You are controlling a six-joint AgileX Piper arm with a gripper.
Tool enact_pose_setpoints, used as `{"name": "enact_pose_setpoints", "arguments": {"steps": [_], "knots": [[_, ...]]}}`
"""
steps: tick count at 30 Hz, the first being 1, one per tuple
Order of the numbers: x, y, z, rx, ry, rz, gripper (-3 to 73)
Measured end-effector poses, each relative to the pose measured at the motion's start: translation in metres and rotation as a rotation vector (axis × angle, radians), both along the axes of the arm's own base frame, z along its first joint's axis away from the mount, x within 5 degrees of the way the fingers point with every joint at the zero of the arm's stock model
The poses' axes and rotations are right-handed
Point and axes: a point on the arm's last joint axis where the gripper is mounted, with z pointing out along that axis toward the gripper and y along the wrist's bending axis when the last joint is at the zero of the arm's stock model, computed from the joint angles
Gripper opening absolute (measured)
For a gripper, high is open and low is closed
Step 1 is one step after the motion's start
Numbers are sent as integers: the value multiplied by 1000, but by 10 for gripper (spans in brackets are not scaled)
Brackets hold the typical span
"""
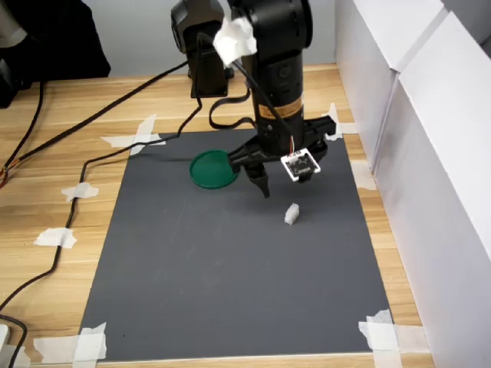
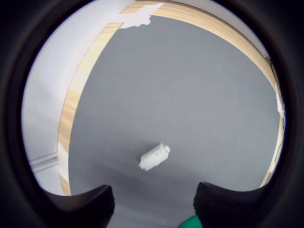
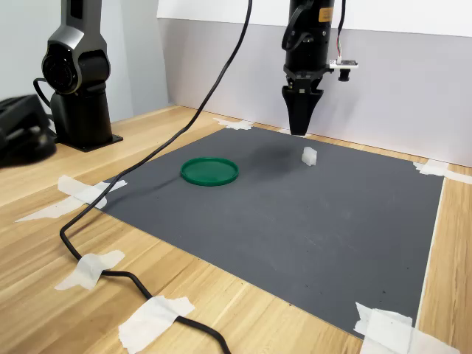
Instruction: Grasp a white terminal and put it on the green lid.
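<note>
On a dark grey rectangular mat (image 1: 230,284) taped to a light wooden table (image 1: 61,153), the white terminal (image 1: 291,214), a tiny white plastic block with a ridged top, lies by itself, touching nothing. In the first exterior view it sits toward the first exterior view's right of the mat's middle. The green lid (image 1: 214,169), a flat round dark-green plastic disc with a raised rim, lies on the mat up and to the first exterior view's left of it, well apart and with nothing on it.

Above the mat between the two hangs the black gripper (image 1: 263,184), pointing straight down and clear of the surface. In the wrist view the terminal (image 2: 155,157) lies ahead of the two dark fingertips (image 2: 83,206), turned at a slant to the line between them. Those tips stand apart with open mat between, so the jaws are spread and hold nothing.

The step in hand appears to be the approach. To do it well, the gripper would need to shift until the block sits midway between the tips, rotate so the jaws close across the block's narrow sides, then descend nearly to the mat before closing. So small a piece could easily be nudged aside by one fingertip arriving first.

The black arm (image 3: 308,29) stands nearly vertical, a small camera board at its wrist.
</note>
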Motion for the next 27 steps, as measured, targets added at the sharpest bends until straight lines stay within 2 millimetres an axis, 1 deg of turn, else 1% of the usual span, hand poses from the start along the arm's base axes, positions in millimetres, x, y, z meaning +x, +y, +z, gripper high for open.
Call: {"name": "enact_pose_setpoints", "arguments": {"steps": [9,13,23,27], "knots": [[11,7,-26,21,20,-31,709],[15,9,-35,32,24,-43,703],[19,11,-47,29,35,-48,696],[21,11,-47,34,22,-48,646]]}}
